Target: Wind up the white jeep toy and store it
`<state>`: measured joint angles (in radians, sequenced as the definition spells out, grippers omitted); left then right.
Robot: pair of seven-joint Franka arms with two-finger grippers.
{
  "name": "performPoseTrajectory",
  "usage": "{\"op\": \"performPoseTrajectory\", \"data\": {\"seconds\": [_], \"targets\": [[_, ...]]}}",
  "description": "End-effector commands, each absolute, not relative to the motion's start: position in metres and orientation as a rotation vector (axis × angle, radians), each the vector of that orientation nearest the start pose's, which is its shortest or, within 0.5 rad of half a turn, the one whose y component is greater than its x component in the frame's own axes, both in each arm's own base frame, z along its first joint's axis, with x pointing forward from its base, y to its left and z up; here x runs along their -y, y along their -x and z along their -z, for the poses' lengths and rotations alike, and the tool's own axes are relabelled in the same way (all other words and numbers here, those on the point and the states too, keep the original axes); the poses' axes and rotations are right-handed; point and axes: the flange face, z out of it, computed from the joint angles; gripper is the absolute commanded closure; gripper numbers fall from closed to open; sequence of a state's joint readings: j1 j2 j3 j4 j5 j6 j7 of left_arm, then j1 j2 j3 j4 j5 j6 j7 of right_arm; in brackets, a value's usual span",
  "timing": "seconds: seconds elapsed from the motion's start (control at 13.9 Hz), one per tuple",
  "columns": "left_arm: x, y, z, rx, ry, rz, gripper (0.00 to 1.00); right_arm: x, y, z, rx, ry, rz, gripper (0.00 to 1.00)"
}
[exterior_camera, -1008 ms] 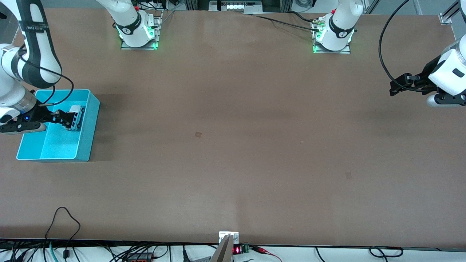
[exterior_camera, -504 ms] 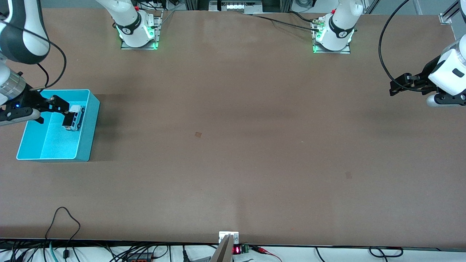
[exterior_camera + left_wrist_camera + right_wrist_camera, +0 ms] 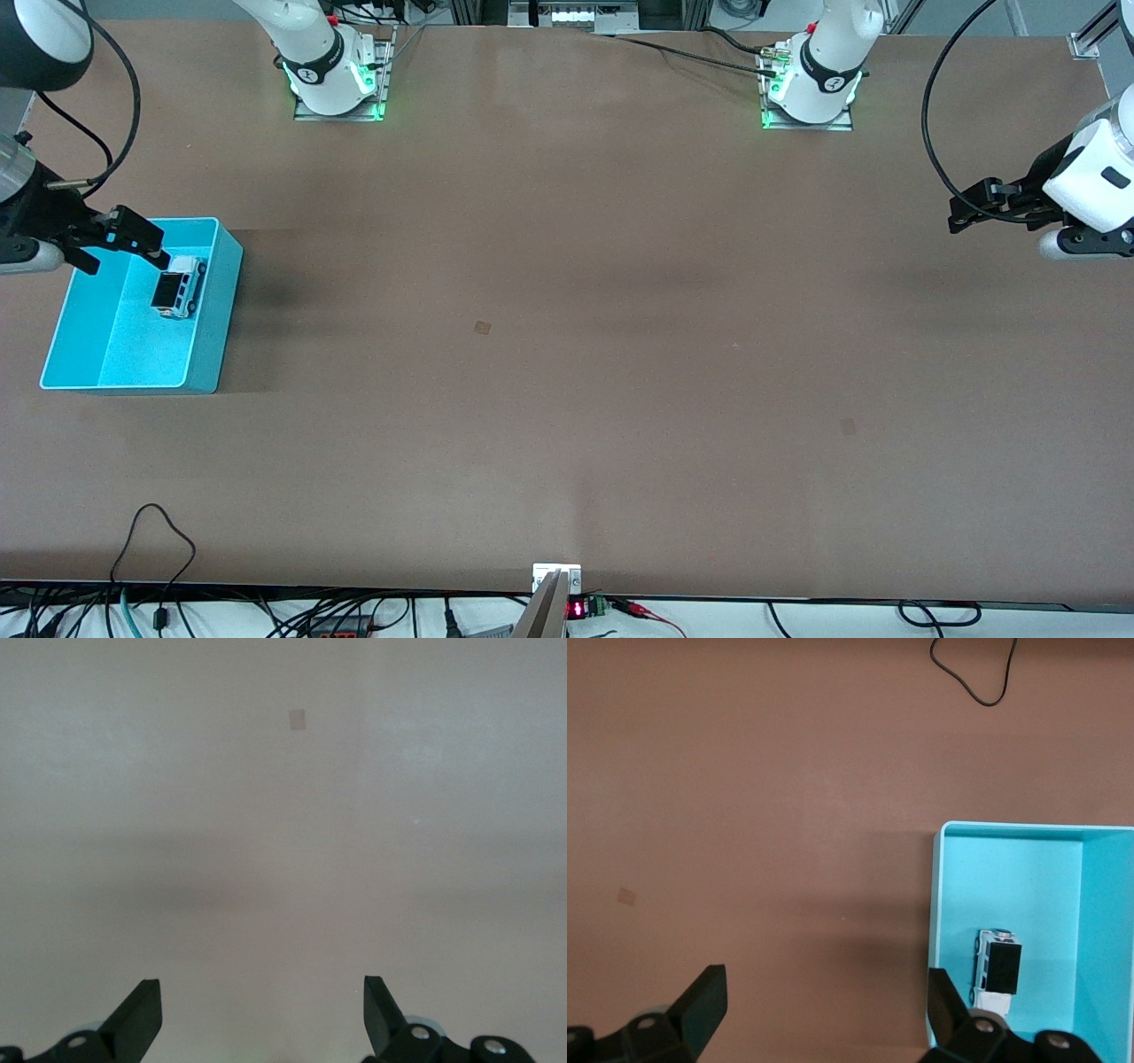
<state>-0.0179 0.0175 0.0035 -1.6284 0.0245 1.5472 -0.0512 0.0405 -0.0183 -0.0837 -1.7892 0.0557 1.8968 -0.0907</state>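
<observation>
The white jeep toy (image 3: 175,288) with its black roof lies on the floor of the turquoise bin (image 3: 208,354), close to the bin wall that faces the table's middle. In the right wrist view the jeep toy (image 3: 998,967) shows inside the bin (image 3: 1010,828). My right gripper (image 3: 124,252) hangs open and empty over the bin's edge, apart from the jeep. The right gripper (image 3: 824,979) has bare table between its fingertips. My left gripper (image 3: 966,208) waits open and empty over the left arm's end of the table. The left gripper (image 3: 261,985) looks down on bare table.
The bin stands at the right arm's end of the table. Two small square marks (image 3: 482,327) (image 3: 848,426) lie on the brown tabletop. A black cable loop (image 3: 155,532) lies by the table edge nearest the front camera.
My right gripper has lifted off the jeep and drawn back toward the right arm's end. The jeep stays in the bin. The left arm has not moved.
</observation>
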Motion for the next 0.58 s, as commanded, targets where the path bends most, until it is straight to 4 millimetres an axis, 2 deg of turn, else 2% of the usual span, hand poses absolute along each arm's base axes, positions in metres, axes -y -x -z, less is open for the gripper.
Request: {"op": "performPoseTrajectory", "data": {"seconds": [0.0, 0.14, 0.29, 0.5], "targets": [[0.003, -0.553, -0.592, 0.055, 3.127, -0.158, 0.0, 0.019, -0.574, -0.587, 0.008, 3.099, 0.207, 0.0], [0.002, -0.553, -0.592, 0.055, 3.125, -0.158, 0.0, 0.017, -0.573, -0.598, 0.022, 3.097, 0.193, 0.0], [0.002, -0.553, -0.591, 0.055, 3.125, -0.16, 0.0, 0.003, -0.571, -0.616, 0.057, 3.099, 0.197, 0.0], [0.003, -0.553, -0.591, 0.055, 3.127, -0.161, 0.0, -0.003, -0.563, -0.63, 0.081, 3.127, 0.135, 0.0]]}}
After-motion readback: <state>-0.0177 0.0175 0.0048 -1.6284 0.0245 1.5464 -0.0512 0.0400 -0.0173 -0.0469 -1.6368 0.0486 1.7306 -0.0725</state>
